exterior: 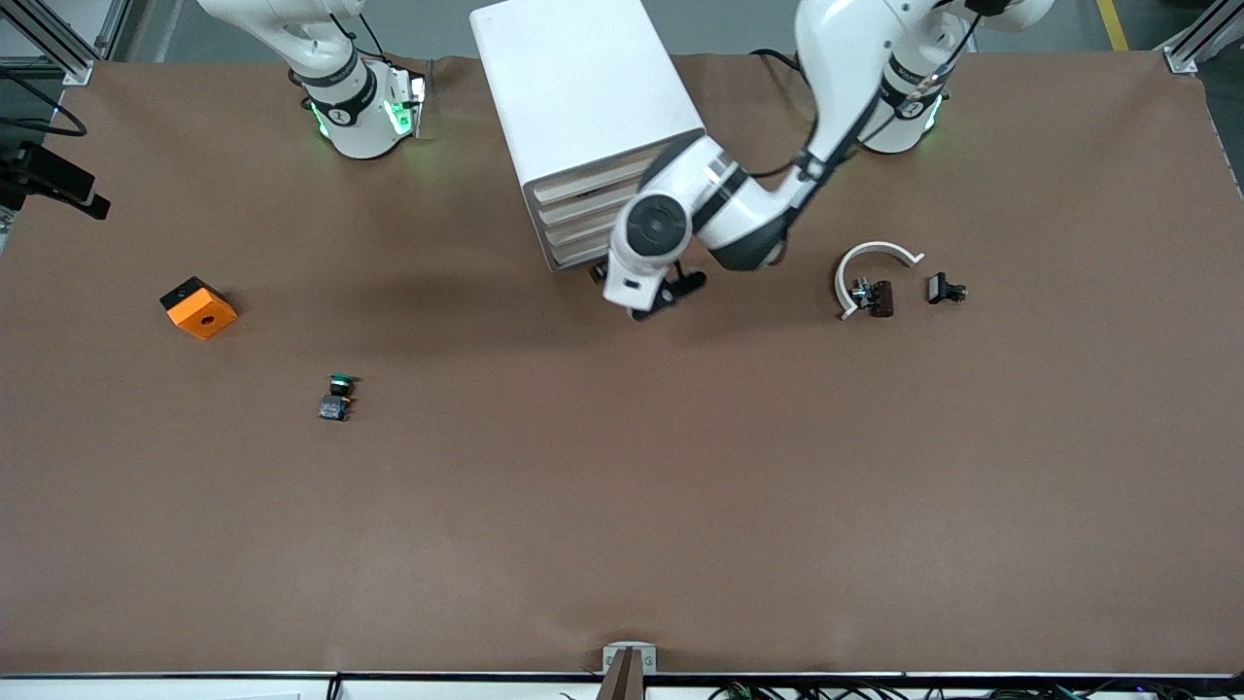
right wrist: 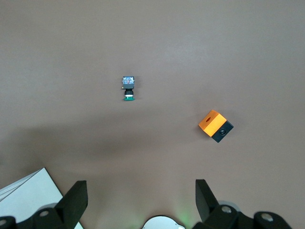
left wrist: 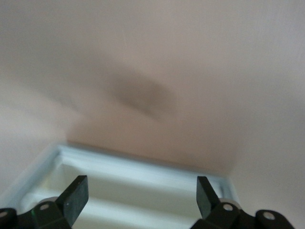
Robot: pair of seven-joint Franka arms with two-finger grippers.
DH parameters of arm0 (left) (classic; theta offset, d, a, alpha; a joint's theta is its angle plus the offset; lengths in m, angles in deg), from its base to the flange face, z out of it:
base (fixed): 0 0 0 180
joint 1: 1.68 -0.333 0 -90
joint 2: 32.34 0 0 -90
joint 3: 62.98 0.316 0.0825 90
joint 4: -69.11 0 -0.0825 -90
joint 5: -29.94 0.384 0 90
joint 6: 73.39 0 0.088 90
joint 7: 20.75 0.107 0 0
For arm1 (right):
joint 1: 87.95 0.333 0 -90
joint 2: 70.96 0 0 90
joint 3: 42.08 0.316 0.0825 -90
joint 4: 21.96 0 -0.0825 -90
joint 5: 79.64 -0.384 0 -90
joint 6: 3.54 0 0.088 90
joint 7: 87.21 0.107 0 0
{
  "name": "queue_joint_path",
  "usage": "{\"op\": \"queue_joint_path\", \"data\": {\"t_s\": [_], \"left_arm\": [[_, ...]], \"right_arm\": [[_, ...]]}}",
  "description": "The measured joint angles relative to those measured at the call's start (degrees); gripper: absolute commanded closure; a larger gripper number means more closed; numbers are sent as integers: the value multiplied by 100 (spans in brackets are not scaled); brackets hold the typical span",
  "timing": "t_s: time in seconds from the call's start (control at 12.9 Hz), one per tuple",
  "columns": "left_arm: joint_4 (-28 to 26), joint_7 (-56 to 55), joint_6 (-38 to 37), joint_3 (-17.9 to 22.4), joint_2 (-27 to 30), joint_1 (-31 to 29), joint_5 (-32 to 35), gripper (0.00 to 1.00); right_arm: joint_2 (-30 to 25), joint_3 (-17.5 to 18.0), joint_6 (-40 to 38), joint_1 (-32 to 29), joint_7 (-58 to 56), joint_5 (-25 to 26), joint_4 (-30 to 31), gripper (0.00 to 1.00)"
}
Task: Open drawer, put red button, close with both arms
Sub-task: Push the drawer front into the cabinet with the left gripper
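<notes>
The white cabinet (exterior: pixel 583 87) stands between the arm bases, its four cream slat fronts all pushed in. My left gripper (exterior: pixel 637 292) hangs open at the lowest drawer (exterior: pixel 573 255), and in the left wrist view its black fingers (left wrist: pixel 76 198) straddle the white cabinet front (left wrist: pixel 138 167) with nothing held. The red button (exterior: pixel 873 297) lies on the table toward the left arm's end, inside a white curved piece (exterior: pixel 875 255). My right gripper (right wrist: pixel 141 198) is open and empty, high over the table by its own base, at the far left edge of the front view.
A green-capped switch (exterior: pixel 336 397) (right wrist: pixel 128 87) and an orange box (exterior: pixel 198 307) (right wrist: pixel 215 126) lie toward the right arm's end. A small black part (exterior: pixel 946 289) sits beside the white curved piece. Brown table surface stretches toward the front camera.
</notes>
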Motion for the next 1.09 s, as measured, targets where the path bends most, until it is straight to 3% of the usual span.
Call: {"op": "queue_joint_path", "data": {"t_s": [0.47, 0.78, 1.09], "left_arm": [[468, 39, -87, 10, 233, -1552, 1709, 0], [718, 577, -146, 18, 623, -2560, 1858, 0], [787, 1377, -977, 14, 1320, -3180, 1861, 0]], "right_arm": [[4, 8, 1, 0, -1, 3, -1, 0], [6, 16, 3, 0, -2, 4, -1, 0], [9, 19, 18, 0, -3, 4, -1, 0]]}}
